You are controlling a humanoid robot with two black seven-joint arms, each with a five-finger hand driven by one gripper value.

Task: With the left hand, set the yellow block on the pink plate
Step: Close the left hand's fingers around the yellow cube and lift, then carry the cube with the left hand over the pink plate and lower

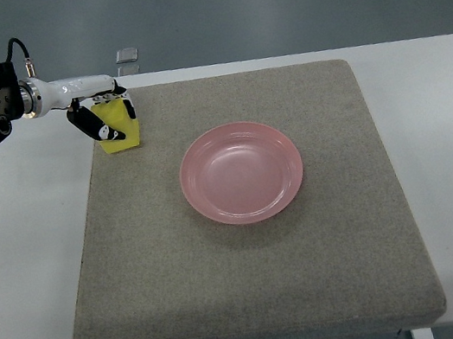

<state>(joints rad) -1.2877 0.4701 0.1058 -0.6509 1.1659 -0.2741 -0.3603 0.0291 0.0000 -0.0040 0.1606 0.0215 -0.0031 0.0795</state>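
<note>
Yellow rectangular block (120, 128) sits at the far left corner of a grey felt mat (139, 273) on a white table (23, 258), grasped by the white-and-black left hand (98, 107), fingers curled around it. A round pink plate (242, 172) lies at the mat's centre, well apart.

block (118, 129) in left robot hand (102, 112), mat's (230, 292) far-left corner | plate (241, 172) mid-mat, right of block

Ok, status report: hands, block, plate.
Left hand shut on block, far-left corner of mat. Right hand out of view. Plate empty at mat centre. Path from block to plate clear.
</note>
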